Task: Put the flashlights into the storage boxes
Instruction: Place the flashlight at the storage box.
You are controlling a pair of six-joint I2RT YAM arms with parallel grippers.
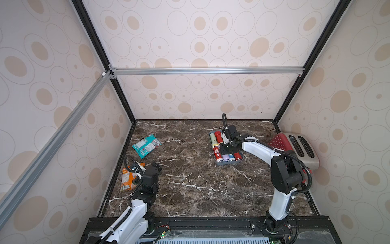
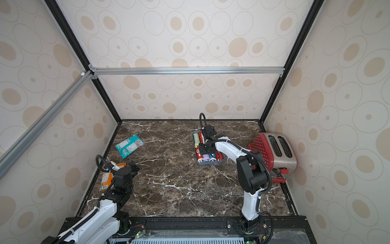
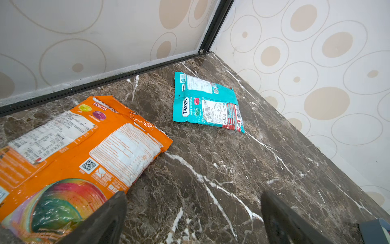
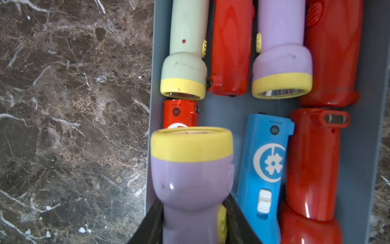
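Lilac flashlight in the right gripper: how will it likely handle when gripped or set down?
The lilac flashlight looks like rigid, glossy plastic, so probably stiff but slippery in the right gripper. Its round body would likely roll on the marble tabletop; the tray walls should check that. Its wider head may leave it lying tilted.

Bare tabletop (image 1: 190, 186) lying open mid-scene; toaster (image 1: 299, 147) standing right of the tray (image 1: 226, 163); teal packet (image 1: 146, 145) and orange packet (image 1: 128, 179) occupying the left edge.
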